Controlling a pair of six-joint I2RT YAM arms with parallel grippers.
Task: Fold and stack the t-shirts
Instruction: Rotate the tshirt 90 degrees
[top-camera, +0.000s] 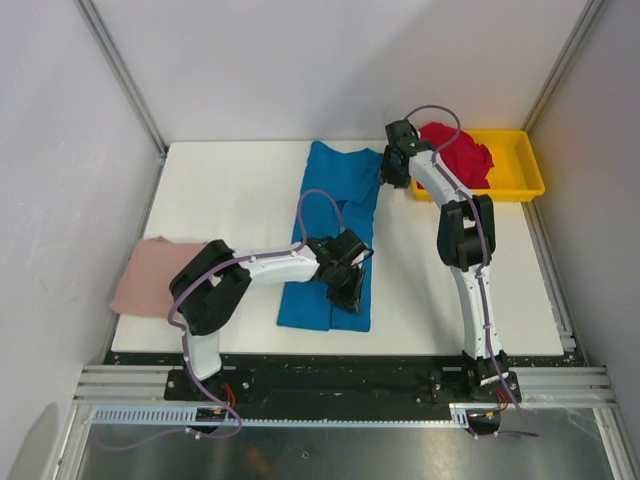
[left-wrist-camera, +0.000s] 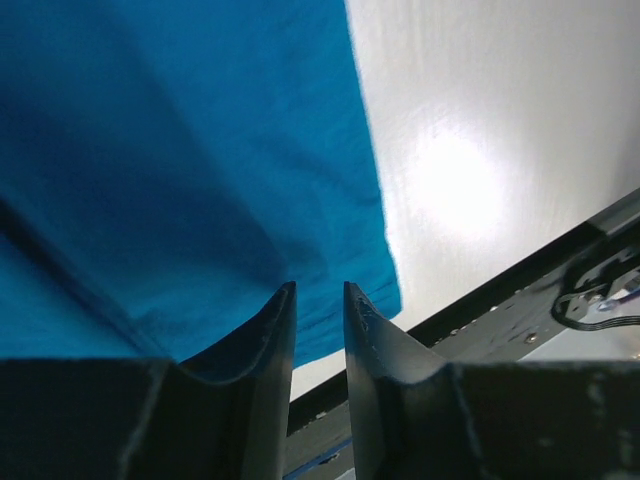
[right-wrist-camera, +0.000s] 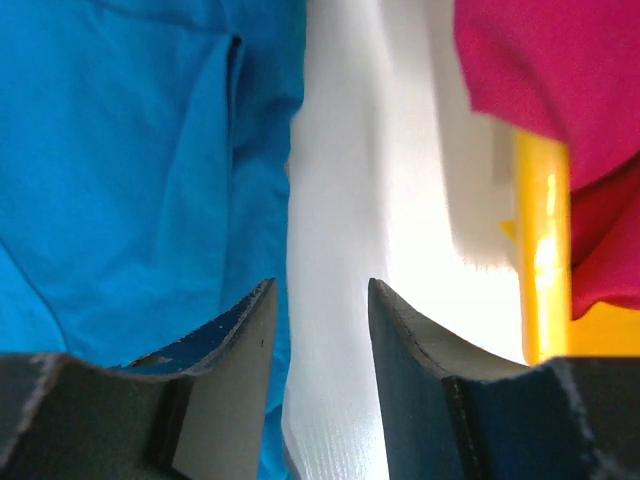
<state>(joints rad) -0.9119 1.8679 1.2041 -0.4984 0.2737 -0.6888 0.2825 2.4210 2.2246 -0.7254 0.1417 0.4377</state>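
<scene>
The left gripper (left-wrist-camera: 320, 290) has its jaws drawn close together but not touching. A thin slit shows between them and no cloth is pinched in it. It hangs over the near right corner of the blue t-shirt (top-camera: 340, 180), whose hem edge lies just beyond the fingertips. The right gripper (right-wrist-camera: 320, 290) is spread wider and holds nothing, with only bare table (top-camera: 230, 200) showing between its fingers. It sits at the far right edge of the same shirt, with blue cloth just to its left.

The blue shirt lies flat in the middle of the table as a long narrow strip running near to far. It looks as if the sides have been turned in lengthwise, though the fold lines are hard to read from above. If so, it needs a crosswise fold or two, and both grippers are placed along its right edge for that.

Further out, the pink t-shirt (top-camera: 150, 275) lies at the left edge of the table, partly overhanging it. Whether it is properly folded I cannot tell. The red t-shirt (top-camera: 460, 155) is a crumpled heap in the yellow tray (top-camera: 520, 170) at the far right, clearly unfolded.

Nothing is stacked. I judge the task well short of halfway, with one shirt partly folded, one doubtful and one not begun.
</scene>
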